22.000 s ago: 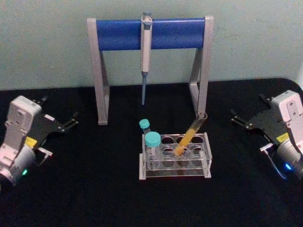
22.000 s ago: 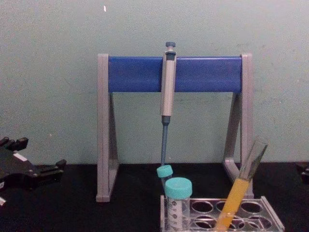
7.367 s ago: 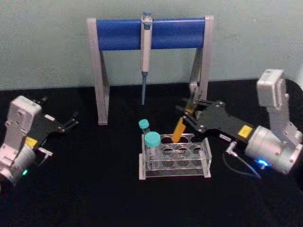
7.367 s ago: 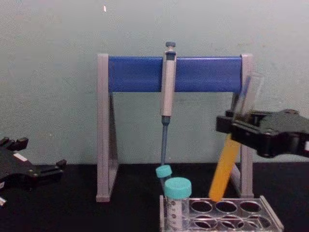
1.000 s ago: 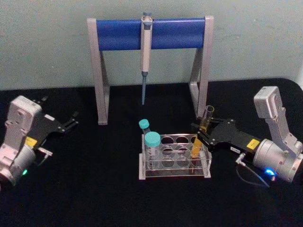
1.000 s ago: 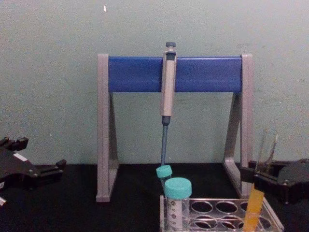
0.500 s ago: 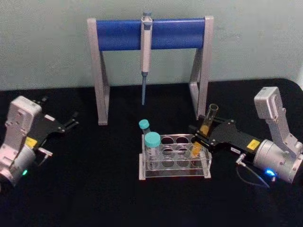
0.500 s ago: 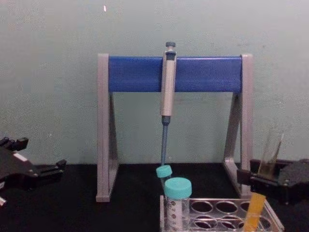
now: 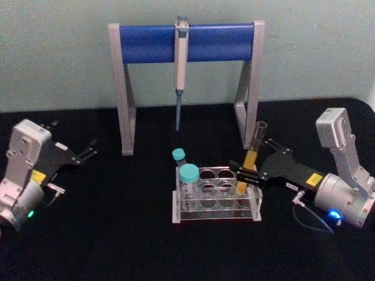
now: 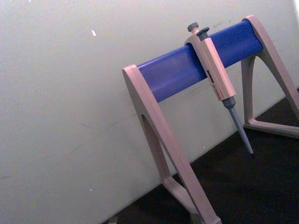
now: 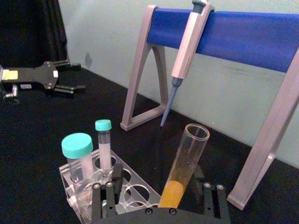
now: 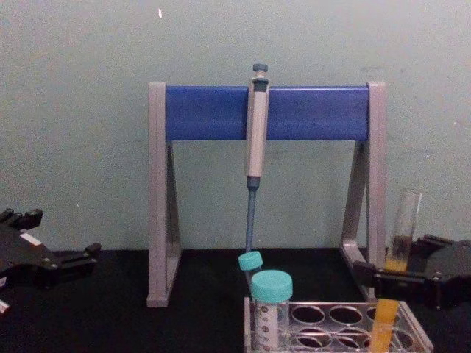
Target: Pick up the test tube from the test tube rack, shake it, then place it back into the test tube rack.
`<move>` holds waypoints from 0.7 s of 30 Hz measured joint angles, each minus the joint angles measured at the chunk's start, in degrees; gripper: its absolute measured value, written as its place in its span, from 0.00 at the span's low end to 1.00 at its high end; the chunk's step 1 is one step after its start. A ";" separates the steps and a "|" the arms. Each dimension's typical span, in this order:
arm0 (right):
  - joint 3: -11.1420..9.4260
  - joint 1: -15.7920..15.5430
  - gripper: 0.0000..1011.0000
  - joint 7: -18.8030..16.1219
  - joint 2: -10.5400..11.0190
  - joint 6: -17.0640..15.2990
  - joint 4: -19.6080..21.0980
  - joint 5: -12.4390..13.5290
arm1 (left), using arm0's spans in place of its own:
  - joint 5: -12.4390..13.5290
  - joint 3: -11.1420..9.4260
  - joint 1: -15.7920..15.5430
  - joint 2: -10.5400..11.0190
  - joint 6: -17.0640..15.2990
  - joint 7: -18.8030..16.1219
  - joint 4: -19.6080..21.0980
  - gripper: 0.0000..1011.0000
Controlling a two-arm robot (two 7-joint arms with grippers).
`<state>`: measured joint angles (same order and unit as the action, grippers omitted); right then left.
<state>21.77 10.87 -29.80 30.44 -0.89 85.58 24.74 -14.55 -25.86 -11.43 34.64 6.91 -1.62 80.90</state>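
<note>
Test tube (image 9: 251, 160): seated in a right-end hole of test tube rack (image 9: 215, 196), long axis near upright, open mouth up and tipped slightly away from the robot; orange-yellow liquid in lower half. Foot blurred behind clear rack wall.

Right gripper (image 9: 256, 163): fingers (image 11: 102, 200) spread, one each side of tube with gaps visible; released, not grasping. Fingertips inside the frame in right wrist view.

Left gripper (image 9: 88, 151): parked far left, well apart from rack; fingers parted, empty.

Two teal-capped tubes (image 9: 188, 179): left end of rack.

Pipette (image 9: 180, 64): hung on grey-and-blue stand (image 9: 186, 42) behind rack.

Black tabletop (image 9: 105, 234); pale green wall behind.
</note>
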 joint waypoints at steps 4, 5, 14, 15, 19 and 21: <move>-1.03 -1.49 0.98 1.00 0.09 0.05 1.45 0.76 | 0.00 0.00 0.00 0.00 0.00 0.00 0.00 0.99; -1.20 -1.69 0.98 1.23 0.07 0.00 1.63 0.89 | 0.00 0.00 0.00 0.00 0.00 0.00 0.00 0.99; -3.19 -3.81 0.99 3.53 -0.27 -1.07 3.49 2.47 | 0.00 0.00 0.00 0.00 0.00 0.00 0.00 0.99; -3.37 -3.98 0.99 3.63 -0.27 -1.15 3.65 2.59 | 0.00 0.00 0.00 0.00 0.00 0.00 0.00 0.99; -4.15 -4.93 0.99 4.12 -0.08 -1.35 4.78 3.12 | 0.00 0.00 0.00 0.00 0.00 0.00 0.00 0.99; -4.58 -5.60 0.99 4.39 0.18 -1.34 5.61 3.34 | 0.00 0.00 0.00 0.00 0.00 0.00 0.00 0.99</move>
<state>17.19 5.26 -25.40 30.62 -2.23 91.19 28.08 -14.55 -25.86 -11.43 34.65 6.91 -1.62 80.90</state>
